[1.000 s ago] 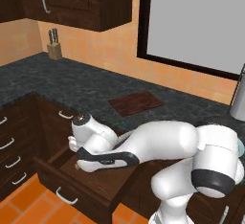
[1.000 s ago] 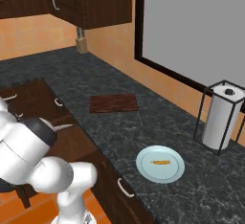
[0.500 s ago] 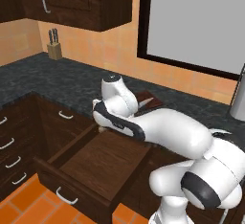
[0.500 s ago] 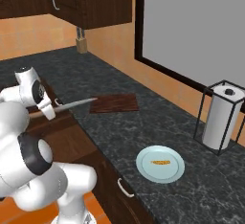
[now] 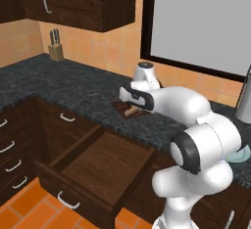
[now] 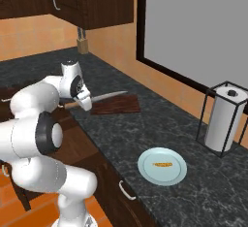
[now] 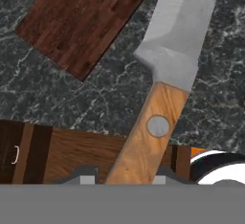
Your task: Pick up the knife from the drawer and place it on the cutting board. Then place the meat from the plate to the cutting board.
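We had the knife (image 7: 162, 74) clamped by its pale wooden handle between the fingers (image 6: 79, 101), which were shut tight on it, the grey blade running out ahead of them. A second earlier the arm was bent down into the drawer (image 5: 105, 162); half a second earlier the knife was already lifted clear; at this moment it hung in the air over the counter (image 6: 160, 124), the drawer left open and bare below and behind the fingers. In our judgement, that meant the pick was finished and the carry was nearly over.

Going left to right in the hand view, the cutting board (image 7: 83, 19) lay ahead and to the left of the fingers, while the blade pointed past its right edge over dark stone, so we judged the knife was beside the board, not yet over it. A short shift toward the board and a lowering seemed to be what remained.

Further right in the right base view, well apart from the fingers, the meat (image 6: 162, 164) sat untouched on the plate (image 6: 145, 170), with the paper-towel holder (image 6: 224, 119) beyond.
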